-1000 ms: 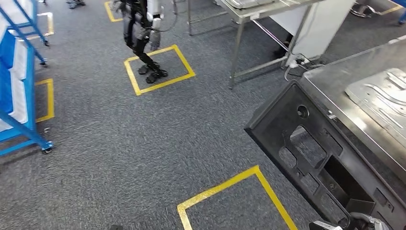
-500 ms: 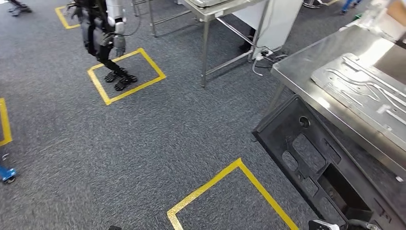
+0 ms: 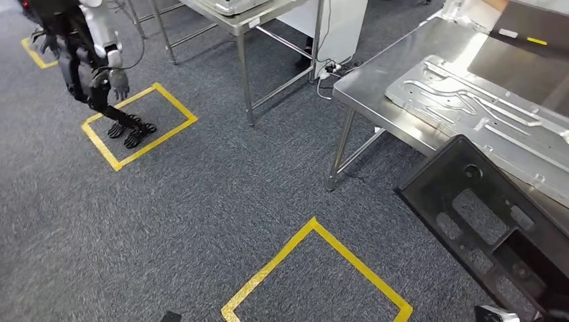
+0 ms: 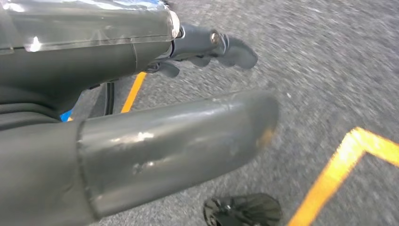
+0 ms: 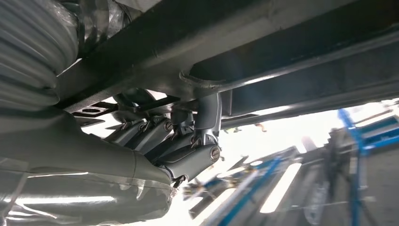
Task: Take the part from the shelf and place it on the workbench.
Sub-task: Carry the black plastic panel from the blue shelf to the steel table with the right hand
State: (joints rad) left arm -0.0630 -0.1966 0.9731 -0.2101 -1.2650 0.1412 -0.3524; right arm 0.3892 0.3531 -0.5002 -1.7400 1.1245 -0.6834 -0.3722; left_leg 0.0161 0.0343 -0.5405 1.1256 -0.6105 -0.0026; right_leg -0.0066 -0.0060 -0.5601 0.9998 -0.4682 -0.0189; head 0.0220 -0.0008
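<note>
Black part (image 3: 493,235) gripped from beneath by right hand (image 5: 188,150), fingers (image 5: 207,117) hooked on its edge. Long axis parallel to bench (image 3: 366,84) edge, just beside it. Left hand (image 4: 207,44) empty, fingers loosely apart.

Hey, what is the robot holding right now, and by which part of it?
The right hand grips the black part by a rim along its edge. The left hand holds nothing.

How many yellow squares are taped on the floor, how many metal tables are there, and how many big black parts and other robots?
Yellow floor squares: 3
Metal tables: 2
Big black part: 1, held by the right hand
Other robot: 1
Total: 7
</note>
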